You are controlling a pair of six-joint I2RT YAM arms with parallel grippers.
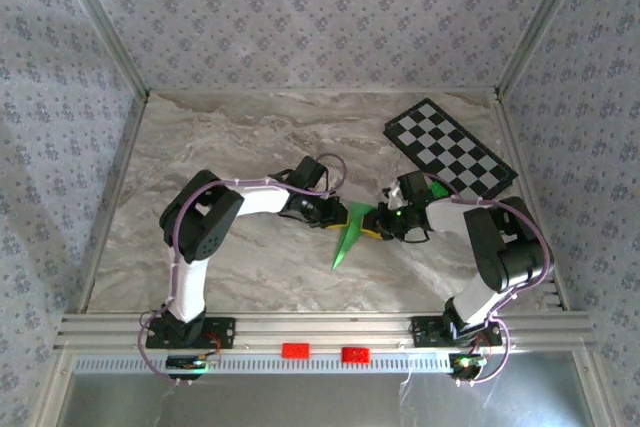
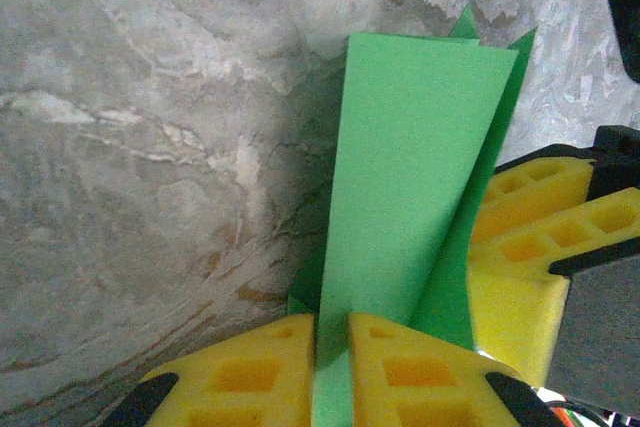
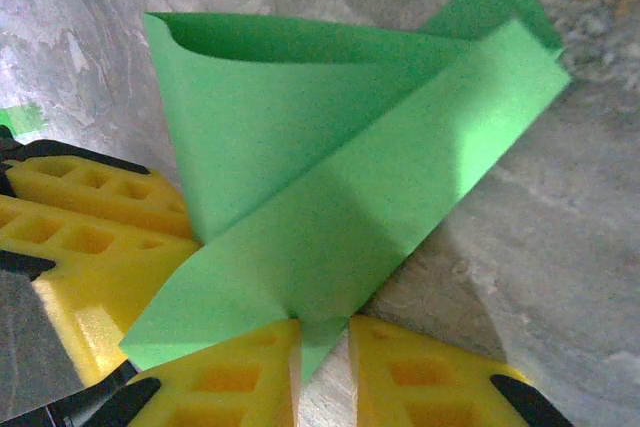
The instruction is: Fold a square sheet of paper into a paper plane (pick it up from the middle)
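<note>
Left gripper [image 2: 330,329] is pinched nearly closed on the green paper plane [image 2: 400,177], with the right gripper [image 3: 322,335] clamped likewise on the opposite edge. The plane is held mid-table, tip toward the near rail. Marbled grey-tan tabletop [image 1: 250,137] is enclosed by floral-patterned walls [image 1: 300,7]; a checkered board [image 1: 450,150] is noted far right.

Two arms are shown, the left arm [image 1: 186,282] at lower left and the right arm [image 1: 505,242] at lower right, each made of white links and bulky black joints. Thin lilac cables [image 1: 330,157] are looped along them. The left gripper [image 2: 332,332] and right gripper [image 3: 323,332] are fitted with yellow fingers [image 2: 420,377] moulded with square recesses.
</note>
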